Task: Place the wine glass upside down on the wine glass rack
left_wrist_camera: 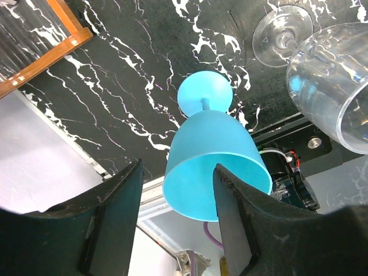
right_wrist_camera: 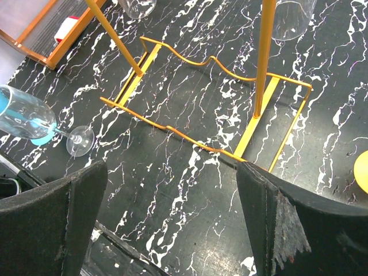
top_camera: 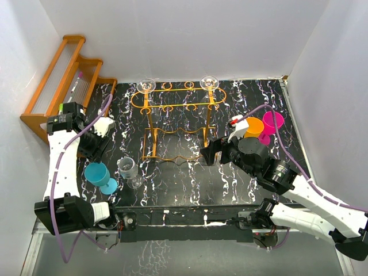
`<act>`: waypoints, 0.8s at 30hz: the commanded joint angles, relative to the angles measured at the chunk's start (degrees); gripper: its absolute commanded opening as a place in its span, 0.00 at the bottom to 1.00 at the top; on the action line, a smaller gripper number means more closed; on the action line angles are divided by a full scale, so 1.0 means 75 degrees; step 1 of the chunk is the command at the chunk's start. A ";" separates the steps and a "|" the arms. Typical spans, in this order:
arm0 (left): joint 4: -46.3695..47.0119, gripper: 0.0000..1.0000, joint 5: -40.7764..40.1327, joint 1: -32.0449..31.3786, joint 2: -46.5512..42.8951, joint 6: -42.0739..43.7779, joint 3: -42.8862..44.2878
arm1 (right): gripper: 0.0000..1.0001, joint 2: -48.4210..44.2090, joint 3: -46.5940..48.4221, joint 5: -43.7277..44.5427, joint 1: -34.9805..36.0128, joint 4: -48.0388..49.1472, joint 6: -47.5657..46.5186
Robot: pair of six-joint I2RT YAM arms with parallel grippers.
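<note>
Your left gripper (left_wrist_camera: 178,169) hangs spread over the blue wine glass (left_wrist_camera: 213,155) (light, slick, probably plastic), so squeeze its bowl gently, leaving the foot free for the wine glass rack (right_wrist_camera: 261,57); your right gripper (right_wrist_camera: 171,172) gapes empty.

Black, white-veined worktop (top_camera: 184,172). A gold wire rack (top_camera: 149,118) stands on it toward the back. Near left stand a blue goblet (top_camera: 98,172) and, just beside it, a clear wine glass (top_camera: 127,168). At right, an orange goblet (top_camera: 253,126) and a pink goblet (top_camera: 272,122) stand side by side.
</note>
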 commanded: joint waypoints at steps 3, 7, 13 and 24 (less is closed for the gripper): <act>0.0086 0.49 0.0213 0.0021 -0.0017 0.0231 -0.0543 | 0.98 -0.0046 -0.0006 0.0061 -0.0018 0.0426 0.0025; 0.0472 0.47 0.0146 0.0021 -0.0020 0.0256 -0.0938 | 0.98 -0.0035 -0.0002 0.0065 -0.0012 0.0431 0.0019; 0.0549 0.34 0.0233 0.0027 -0.0018 0.0323 -0.1150 | 0.98 -0.0012 0.0006 0.0087 -0.0012 0.0435 0.0061; -0.0021 0.00 -0.0136 0.0024 -0.0290 0.0464 0.1105 | 0.98 0.0099 0.0987 0.0164 -0.0015 0.0276 -0.0039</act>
